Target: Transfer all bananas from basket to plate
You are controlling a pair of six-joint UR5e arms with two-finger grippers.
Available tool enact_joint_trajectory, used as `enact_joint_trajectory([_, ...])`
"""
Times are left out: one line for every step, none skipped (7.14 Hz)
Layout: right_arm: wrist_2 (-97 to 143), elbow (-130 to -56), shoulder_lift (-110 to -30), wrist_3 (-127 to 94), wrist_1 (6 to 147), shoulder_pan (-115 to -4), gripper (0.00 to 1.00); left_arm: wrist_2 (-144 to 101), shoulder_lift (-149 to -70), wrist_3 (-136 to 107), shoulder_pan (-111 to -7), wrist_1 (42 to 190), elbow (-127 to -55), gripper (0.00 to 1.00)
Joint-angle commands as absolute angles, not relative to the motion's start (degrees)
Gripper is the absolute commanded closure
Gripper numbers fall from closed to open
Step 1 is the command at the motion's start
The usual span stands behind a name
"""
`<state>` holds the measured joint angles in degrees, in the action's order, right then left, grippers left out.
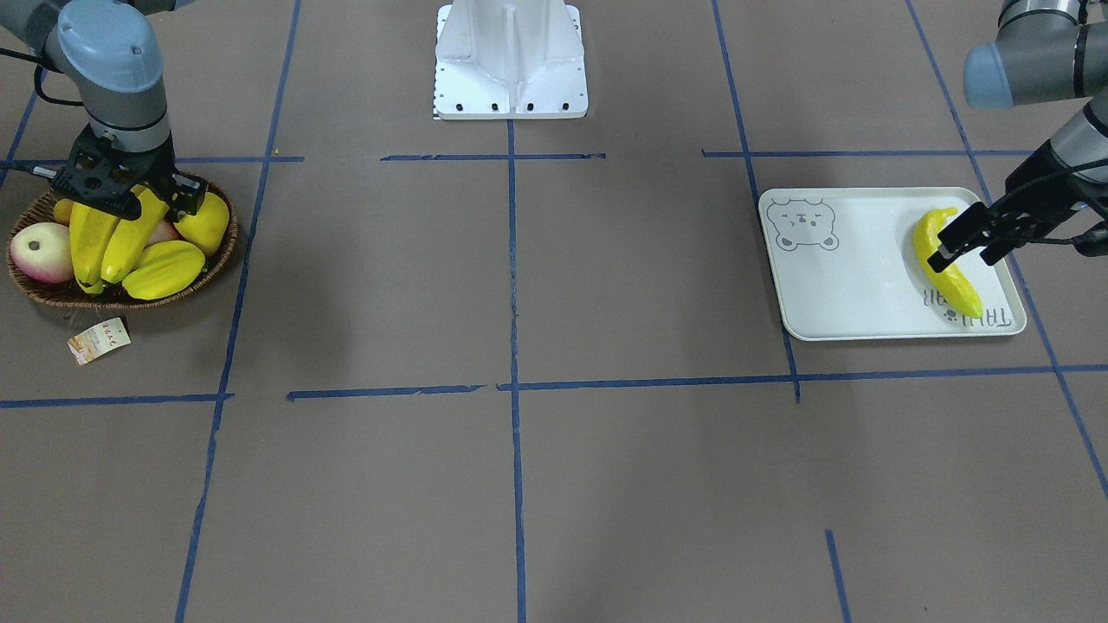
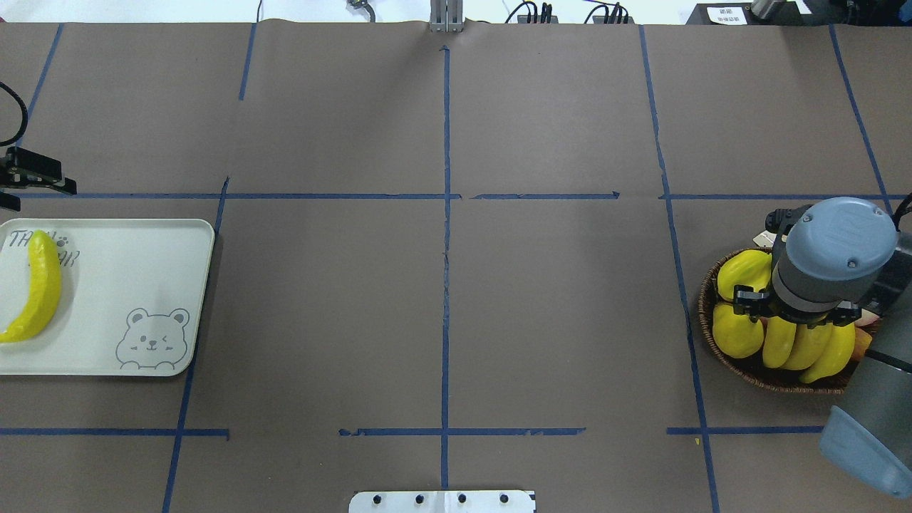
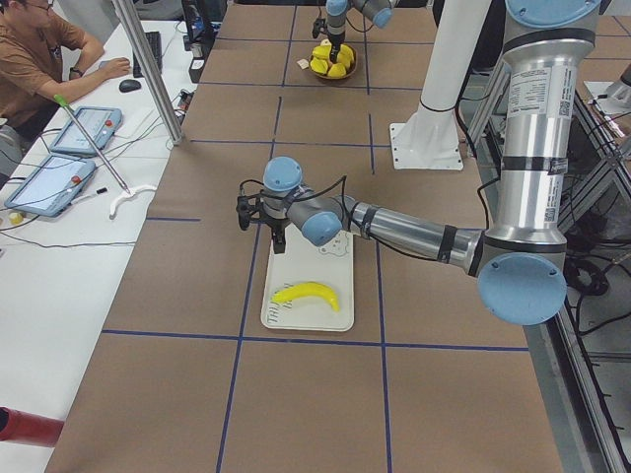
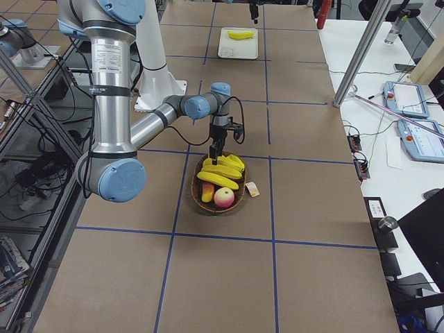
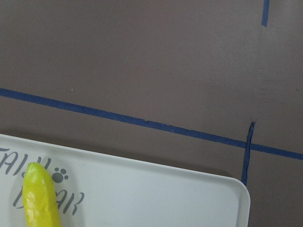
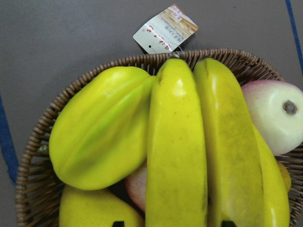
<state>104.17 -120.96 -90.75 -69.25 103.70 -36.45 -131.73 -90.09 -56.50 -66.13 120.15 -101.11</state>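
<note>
Fingers (image 6: 118, 223) of the right gripper (image 6: 170, 222) are spread over the basket's fruit; one banana lies on the plate.

The right gripper points down at a tilt into the basket (image 6: 61, 97), fingers released and parted either side of one of three bananas (image 1: 104, 247) lying side by side, the one nearest the ridged starfruit (image 6: 99, 137); whether the tips touch it cannot be told; a pink-and-cream fruit (image 1: 39, 251) sits on the bananas' other side; a paper tag (image 1: 99, 339) rests on the surface (image 1: 606, 285) just outside the rim; well apart, at the other end, the plate (image 1: 848, 285) carries a lone banana (image 1: 956, 285) along its lettered end; the left gripper (image 1: 961, 247) hovers by that end, fingers parted, grasping nothing, clear of the lone banana.
</note>
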Motion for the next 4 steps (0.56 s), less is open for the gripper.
enact_joint_trajectory([104.2, -120.9, -91.1, -69.3, 103.7, -36.4, 0.32, -131.7, -90.1, -56.4, -66.1, 120.1, -101.1, 0.01])
enact_joint_trajectory([104.1, -120.9, -91.2, -69.2, 104.1, -36.4, 0.41, -131.7, -90.1, -56.4, -66.1, 120.1, -101.1, 0.01])
enact_joint_trajectory([104.1, -120.9, -91.2, -69.2, 104.6, -36.4, 0.55, -131.7, -90.1, -56.4, -66.1, 120.1, -101.2, 0.01])
enact_joint_trajectory([104.1, -121.0, -91.1, -69.2, 105.4, -36.4, 0.64, -131.7, -90.1, -56.4, -66.1, 120.1, -101.2, 0.01])
